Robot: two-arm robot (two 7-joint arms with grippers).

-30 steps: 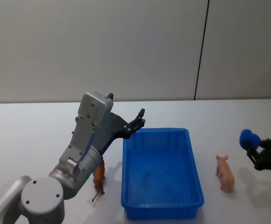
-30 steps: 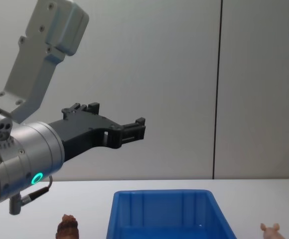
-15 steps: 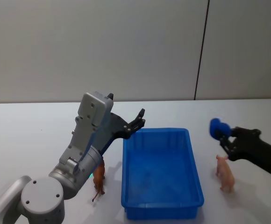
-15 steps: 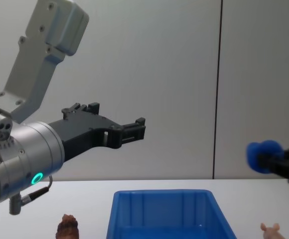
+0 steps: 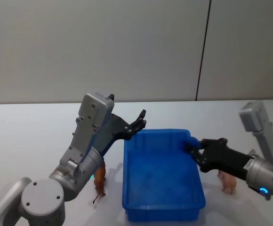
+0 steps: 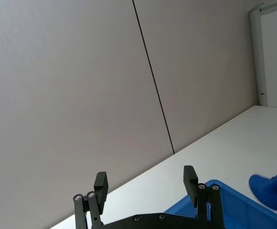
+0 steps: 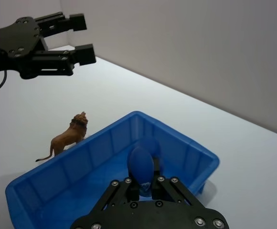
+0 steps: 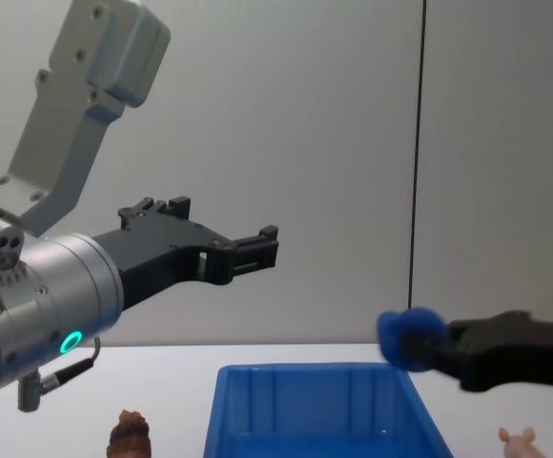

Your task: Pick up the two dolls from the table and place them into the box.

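The right hand [image 5: 196, 149] pinches a small rounded blue lump [image 8: 410, 339] above the bright blue plastic box [image 5: 162, 205], probably to drop it in. The left hand [image 5: 140, 121] hangs spread nearby. The brown lion doll [image 5: 100, 178] and pale pink pig doll [image 5: 228, 181] flank the box on the white worktop [image 5: 33, 141].

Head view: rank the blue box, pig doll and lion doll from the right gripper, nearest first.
1. Blue box: the right gripper, holding a blue lump, hangs over its right rim.
2. Pig doll: right of the box.
3. Lion doll: left of the box.
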